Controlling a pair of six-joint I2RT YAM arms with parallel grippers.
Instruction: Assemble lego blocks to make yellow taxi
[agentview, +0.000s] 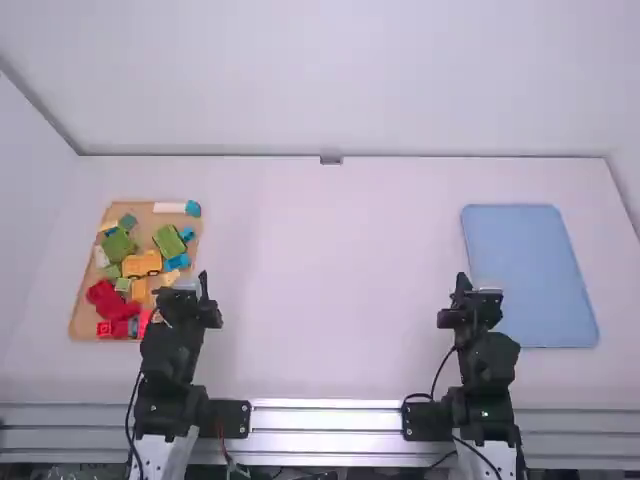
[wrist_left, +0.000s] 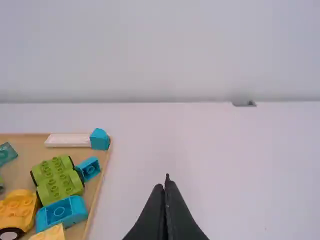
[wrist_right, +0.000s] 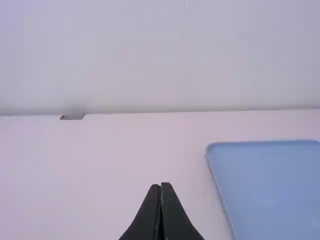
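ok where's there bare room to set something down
The middle of the white table, between the light-brown rectangular board and flat blue rectangular mat; the mat is bare too. Crowded: the board, packed with colourful plastic blocks, and its side by the left gripper.

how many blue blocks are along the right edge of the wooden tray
3: a far corner block at the white block's end, a middle block and a near block, both beside the green wheeled block. More may be hidden
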